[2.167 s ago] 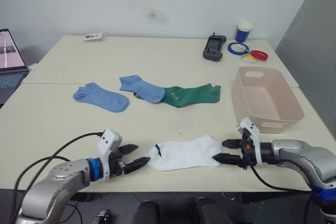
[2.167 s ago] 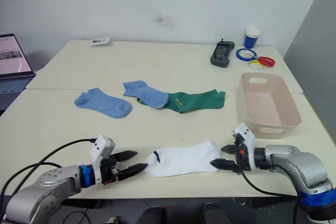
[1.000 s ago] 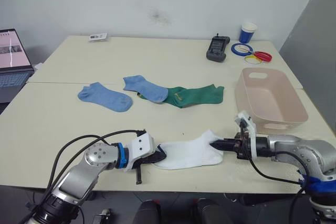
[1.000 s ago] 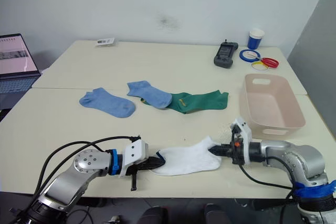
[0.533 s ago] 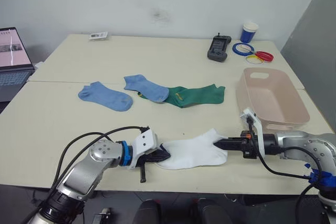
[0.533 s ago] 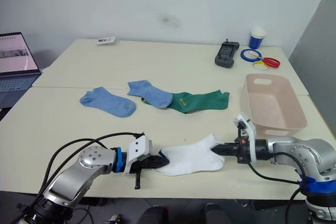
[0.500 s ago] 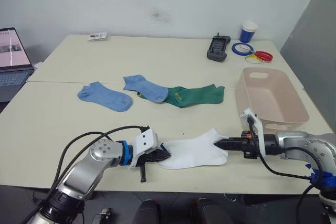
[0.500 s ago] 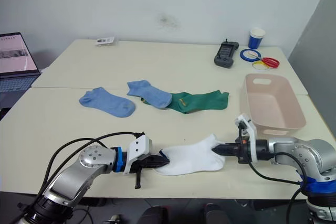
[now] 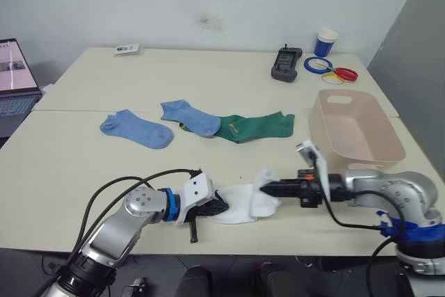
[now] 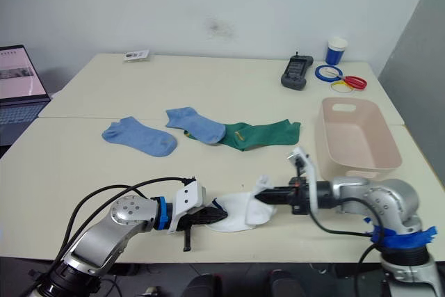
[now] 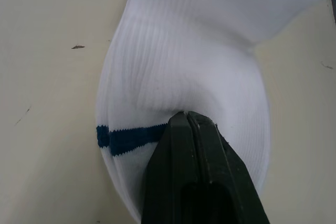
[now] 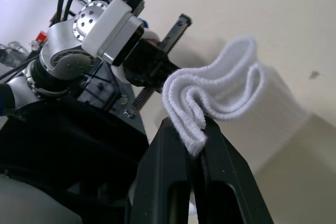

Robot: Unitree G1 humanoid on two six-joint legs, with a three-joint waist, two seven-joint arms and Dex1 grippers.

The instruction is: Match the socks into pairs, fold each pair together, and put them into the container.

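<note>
Your left gripper [image 11: 184, 116] is clamped shut on the toe end of the white pair [image 9: 245, 203], its fingers pressed together just above the dark stripe. Your right gripper [image 12: 195, 124] is likewise closed, pinching the cuff end, which it holds lifted and doubled back over toward the toe. The white socks sit at the near table [image 9: 83, 158] edge, between the two grippers. Two blue socks [image 9: 135, 130] lie at about 11 o'clock from the white pair, one overlapping a green pair [image 9: 254, 126] at 12 o'clock. Whether that green item is one sock or two appears uncertain from here. The tub [image 9: 354, 133] stands at 2 o'clock, nothing inside it.
</note>
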